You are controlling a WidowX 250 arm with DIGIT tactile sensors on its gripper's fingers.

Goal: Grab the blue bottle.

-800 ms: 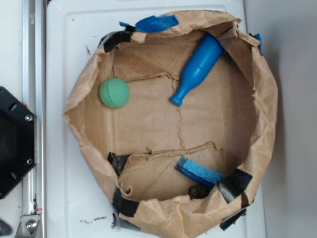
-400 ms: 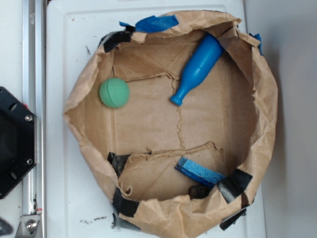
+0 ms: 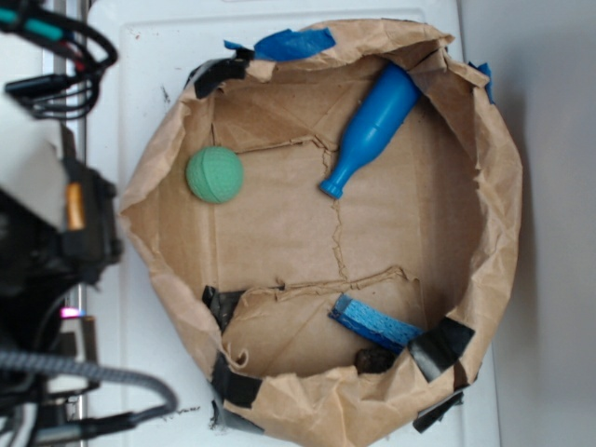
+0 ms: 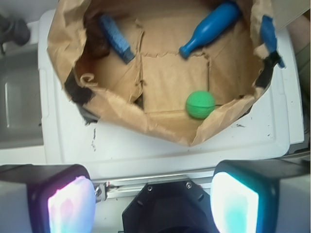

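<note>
Black plastic jaws with pale glowing pads frame the bottom of the wrist view, set wide apart with nothing between them; the gripper hangs outside the brown paper basin, over the white table edge and the metal rail. In the exterior view only blurred arm parts and cables show at the left margin, well apart from anything inside the basin. Nearest the gripper's side lies the green ball, then a flat rough blue piece by the lower wall. The blue bottle lies on its side at the far side of the basin, its wide body up against the crumpled paper wall and its narrow neck pointing toward the middle of the floor. This looks like the very start of the reach, with the approach not yet made. The next move calls for carrying the gripper over the near rim and across the floor, past the ball, then turning the jaws to straddle the bottle across its width, likely nearer the neck, where the wall crowds it less.
</note>
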